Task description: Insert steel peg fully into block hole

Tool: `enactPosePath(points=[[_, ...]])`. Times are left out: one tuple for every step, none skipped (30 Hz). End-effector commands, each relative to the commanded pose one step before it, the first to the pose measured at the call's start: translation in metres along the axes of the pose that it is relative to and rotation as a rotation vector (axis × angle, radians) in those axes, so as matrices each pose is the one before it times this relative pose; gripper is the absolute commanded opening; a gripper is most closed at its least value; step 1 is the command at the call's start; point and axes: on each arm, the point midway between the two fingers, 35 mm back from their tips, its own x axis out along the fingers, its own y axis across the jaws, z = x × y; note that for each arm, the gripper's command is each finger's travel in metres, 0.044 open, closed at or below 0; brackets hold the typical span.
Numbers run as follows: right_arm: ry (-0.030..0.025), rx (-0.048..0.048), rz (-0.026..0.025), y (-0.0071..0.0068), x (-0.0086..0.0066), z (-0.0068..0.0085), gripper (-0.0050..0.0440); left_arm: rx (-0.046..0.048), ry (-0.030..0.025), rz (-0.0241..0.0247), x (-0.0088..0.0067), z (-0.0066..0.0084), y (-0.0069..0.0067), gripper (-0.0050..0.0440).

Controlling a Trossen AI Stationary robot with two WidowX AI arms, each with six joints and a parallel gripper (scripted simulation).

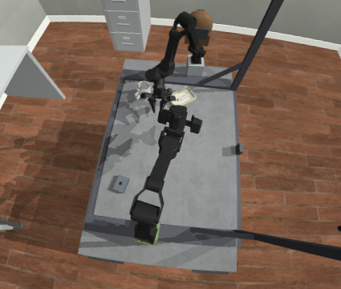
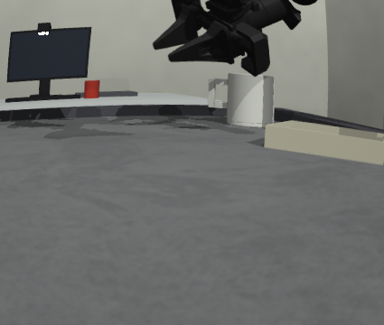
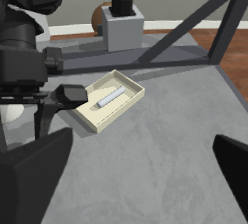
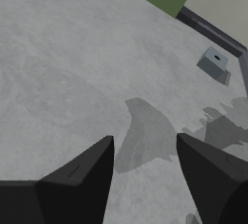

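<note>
The steel peg [image 3: 111, 97] [image 1: 183, 96] lies inside a shallow cream tray [image 3: 115, 115] [image 1: 192, 97] [image 2: 327, 143] at the far end of the table. The grey block [image 1: 119, 183] [image 4: 210, 63], hole facing up, sits near the table's near left edge, far from the tray. My left gripper [image 3: 144, 138] [image 1: 179, 115] is wide open and empty, hovering just short of the tray and facing it. My right gripper [image 4: 144, 141] [image 1: 154, 103] [image 2: 163, 52] is partly open with nothing between its fingers. It hangs above the table beside the tray and next to a white mug.
The white mug [image 1: 143, 88] [image 2: 250, 100] stands left of the tray. The right arm's grey pedestal [image 3: 124, 27] [image 1: 195, 66] is behind the tray. Dark frame bars [image 1: 254, 41] slant over the back right. A small grey clamp [image 1: 239, 148] sits on the table's right edge.
</note>
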Motion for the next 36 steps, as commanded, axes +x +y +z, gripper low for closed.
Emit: enactPosePath(points=[[0.0759,-0.19467,0.05403,0.01702,-0.00138,0.01977,0.018,-0.0267,-0.01135,0.02938,-0.00058,0.01508,0.00778,0.044],[0.01244,-0.04109,0.01308,0.00444,-0.00003,0.00308,0.018,0.00012,0.0001,-0.00029,0.00001,-0.00001,-0.00024,0.044],[0.01208,-0.04142,0.01358,0.00438,-0.00016,0.00316,0.018,0.00075,0.00005,-0.00134,-0.00001,-0.00001,-0.00084,0.044],[0.01154,-0.04022,0.01416,0.00431,-0.00027,0.00309,0.018,0.00032,0.00003,-0.00057,0.0,-0.00001,-0.00036,0.044],[0.01092,-0.0376,0.015,0.00429,-0.00036,0.00289,0.018,0.00001,0.00001,-0.00002,0.0,0.0,-0.00002,0.044],[0.0,0.0,0.0,0.0,0.0,0.0,0.018,0.0,0.0,0.0,0.0,0.0,0.0,0.044],[0.0,0.0,0.0,0.0,0.0,0.0,0.018,0.0,0.0,0.0,0.0,0.0,0.0,0.044],[0.01424,-0.01854,0.03378,0.00582,-0.00016,0.00142,0.018,-0.00028,-0.01144,-0.00018,-0.00378,0.00446,0.00002,0.044],[0.01144,-0.04351,0.01644,0.00454,-0.00062,0.00338,0.018,0.00063,-0.00151,-0.00001,-0.0005,0.00059,0.00001,0.044],[0.01332,-0.04088,0.02743,0.00887,-0.00094,0.00264,0.018,0.00069,0.00002,-0.00047,0.0,0.0,-0.00007,0.044],[0.01109,-0.04379,0.02003,0.00543,-0.00088,0.00332,0.018,0.00028,0.00001,-0.00052,0.0,0.0,-0.00008,0.044],[0.00944,-0.03894,0.01886,0.00458,-0.00085,0.00305,0.018,0.00004,0.00001,-0.00021,0.0,0.0,-0.00003,0.044],[0.00838,-0.03507,0.01962,0.00461,-0.00085,0.0028,0.018,0.0,0.0,-0.00002,0.0,0.0,0.0,0.044],[0.00776,-0.03397,0.02046,0.00471,-0.00089,0.00276,0.018,-0.00001,-0.00027,0.0,0.0,0.00006,0.0,0.044],[0.00726,-0.03397,0.02075,0.00469,-0.00094,0.00279,0.018,0.00325,0.00913,-0.00329,0.00022,-0.00478,-0.00063,0.044],[0.00675,-0.03404,0.02105,0.00468,-0.00099,0.00284,0.018,0.0,0.0,0.0,0.0,0.0,0.0,0.044],[0.00629,-0.03447,0.02006,0.00405,-0.00106,0.00288,0.018,0.0,0.0,0.0,0.0,0.0,0.0,0.044],[0.00575,-0.03428,0.02115,0.00437,-0.0011,0.00292,0.018,0.0,0.0,0.0,0.0,0.0,0.0,0.044],[0.00515,-0.03414,0.02276,0.00492,-0.00111,0.00301,0.018,0.0,0.0,0.0,0.0,0.0,0.0,0.044],[0.00458,-0.03415,0.02332,0.0051,-0.00112,0.00307,0.018,0.0,0.0,0.0,0.0,0.0,0.0,0.044],[0.00401,-0.03403,0.02343,0.00512,-0.00113,0.00311,0.018,0.0,0.0,0.0,0.0,0.0,0.0,0.044],[0.00352,-0.0341,0.02326,0.00492,-0.00117,0.00313,0.018,0.0,0.0,0.0,0.0,0.0,0.0,0.044],[0.0,0.0,0.0,0.0,0.0,0.0,0.018,0.0,0.0,0.0,0.0,0.0,0.0,0.044],[0.0,0.0,0.0,0.0,0.0,0.0,0.018,0.0,0.0,0.0,0.0,0.0,0.0,0.044],[0.00029,-0.03576,0.04109,0.00631,-0.00213,0.00391,0.018,0.0,0.0,0.0,0.0,0.0,0.0,0.044],[0.00293,-0.04304,0.03044,0.00642,-0.00152,0.00409,0.018,0.0,0.0,0.0,0.0,0.0,0.0,0.044],[0.00127,-0.04272,0.03344,0.00903,-0.00081,0.00472,0.018,0.0,0.0,0.0,0.0,0.0,0.0,0.044],[0.00251,-0.04259,0.02562,0.00522,-0.00142,0.00378,0.018,0.0,0.0,0.0,0.0,0.0,0.0,0.044],[0.00113,-0.03913,0.02506,0.00518,-0.00124,0.00364,0.018,0.0,0.0,0.0,0.0,0.0,0.0,0.044],[-0.00069,-0.03698,0.02669,0.00563,-0.00109,0.00376,0.018,0.0,0.0,0.0,0.0,0.0,0.0,0.044],[-0.00111,-0.03766,0.02627,0.0056,-0.001,0.00382,0.018,0.0,0.0,0.0,0.0,0.0,0.0,0.044],[-0.00047,-0.03885,0.02389,0.00508,-0.00093,0.0037,0.018,0.0,0.0,0.0,0.0,0.0,0.0,0.044],[-0.00029,-0.03948,0.02255,0.00476,-0.00089,0.00365,0.018,0.0,0.0,0.0,0.0,0.0,0.0,0.044],[-0.0004,-0.03999,0.0218,0.00459,-0.00082,0.00365,0.018,0.0,0.0,0.0,0.0,0.0,0.0,0.044],[-0.00063,-0.03954,0.02095,0.00438,-0.00076,0.00361,0.018,0.0,0.0,0.0,0.0,0.0,0.0,0.044],[-0.00089,-0.03805,0.01978,0.00409,-0.00069,0.0035,0.018,0.0,0.0,0.0,0.0,0.0,0.0,0.044]])
